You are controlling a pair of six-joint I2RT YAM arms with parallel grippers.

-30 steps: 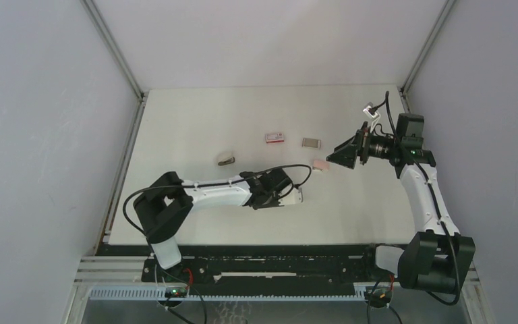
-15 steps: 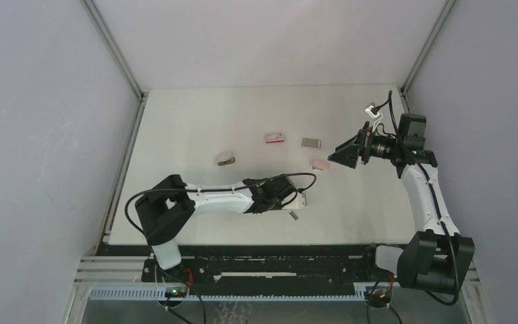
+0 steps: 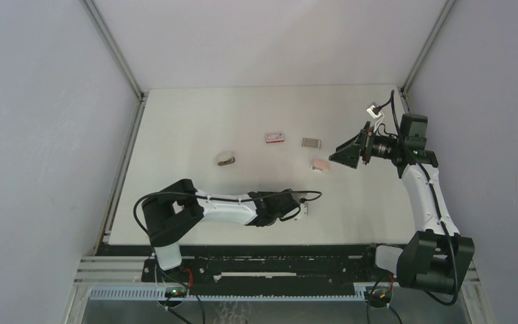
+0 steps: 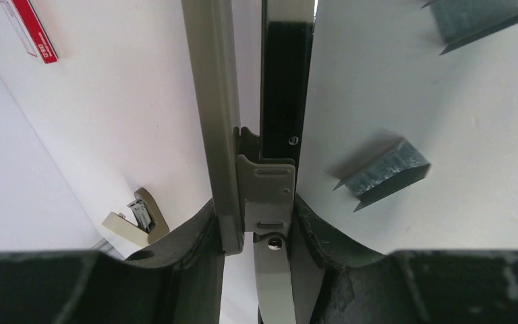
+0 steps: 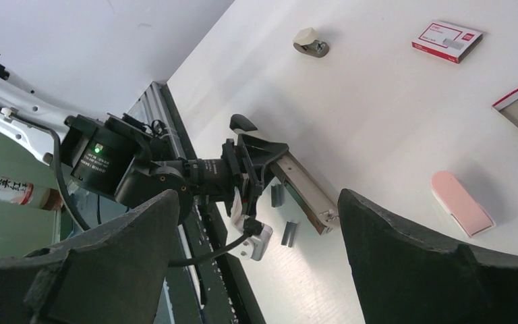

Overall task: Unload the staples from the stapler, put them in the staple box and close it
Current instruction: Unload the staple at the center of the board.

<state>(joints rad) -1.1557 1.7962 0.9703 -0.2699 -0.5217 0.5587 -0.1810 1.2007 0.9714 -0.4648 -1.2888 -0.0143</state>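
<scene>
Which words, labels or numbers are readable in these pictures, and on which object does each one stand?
On the red-and-white box: some print, too small to read.
On the bottle: label characters, too blurred to read.
On the left arm, beside the green light: small white print, too small to read.

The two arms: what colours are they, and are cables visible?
The left arm and right arm have white shells with black joints and bases. The left gripper and right gripper are black. A black cable loops at each wrist. A green light glows on the left arm.

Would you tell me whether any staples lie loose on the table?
Yes, grey staples lie on the table beside the stapler.
</scene>
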